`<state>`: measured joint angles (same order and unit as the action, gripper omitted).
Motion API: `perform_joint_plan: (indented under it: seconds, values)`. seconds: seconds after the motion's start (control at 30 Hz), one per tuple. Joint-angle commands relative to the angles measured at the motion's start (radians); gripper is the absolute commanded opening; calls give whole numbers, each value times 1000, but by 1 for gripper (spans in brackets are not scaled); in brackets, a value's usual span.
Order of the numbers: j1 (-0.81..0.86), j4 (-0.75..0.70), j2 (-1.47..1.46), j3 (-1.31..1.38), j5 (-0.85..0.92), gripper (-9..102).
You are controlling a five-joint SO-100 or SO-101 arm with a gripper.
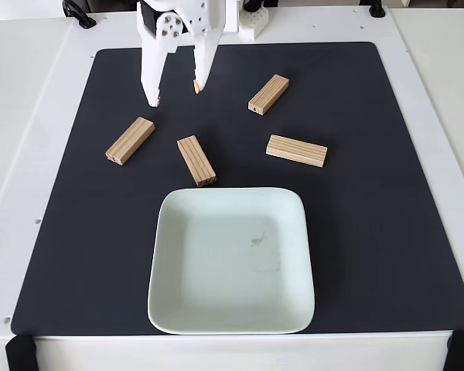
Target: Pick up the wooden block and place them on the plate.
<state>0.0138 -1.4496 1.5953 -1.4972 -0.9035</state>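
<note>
Several light tan wooden blocks lie on the black mat: one at the left, one in the middle, one at the upper right and one at the right. The pale mint-green plate sits below them near the mat's front edge, with nothing on it but a faint smudge. My white gripper hangs open at the upper left, its two fingers pointing down over bare mat. It holds nothing and stands above and between the left and middle blocks.
The black mat covers most of the white table. The arm's white base stands at the top edge. Black clamps sit at the table's corners.
</note>
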Motion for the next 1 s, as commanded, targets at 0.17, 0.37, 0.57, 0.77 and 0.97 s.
perform_joint_plan:
  seconds: [0.17, 0.37, 0.57, 0.77, 0.97]
  values:
    - [2, 95, -123, 100, -6, 29]
    - [-15, 106, -230, 176, 0, 29]
    - [-64, 95, -314, 232, -9, 29]
    - [-109, 95, -350, 245, -9, 30]
    - [-104, 100, -385, 247, -9, 30]
